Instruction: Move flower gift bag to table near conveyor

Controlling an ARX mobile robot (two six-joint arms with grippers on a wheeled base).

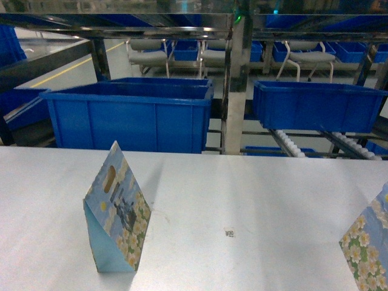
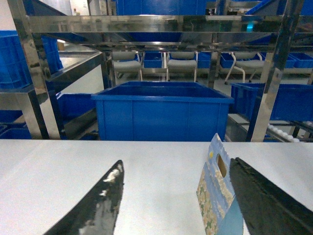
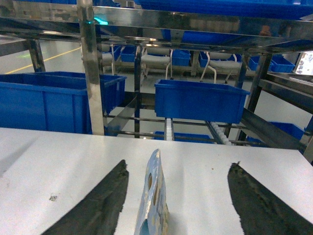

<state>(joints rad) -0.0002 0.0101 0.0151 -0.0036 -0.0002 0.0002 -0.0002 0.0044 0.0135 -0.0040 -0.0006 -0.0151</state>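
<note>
Item: blue paper flower gift bag, upright on matte white-grey desk. My left tool spread apart, away from it; right tool likewise apart, away from second bag. Step: pre-approach; next, reach toward the bag.

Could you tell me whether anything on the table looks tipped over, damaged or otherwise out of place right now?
Nothing stands out. Both flower gift bags, one at the left and one at the right edge, stand upright on the table, undamaged as far as visible.
</note>
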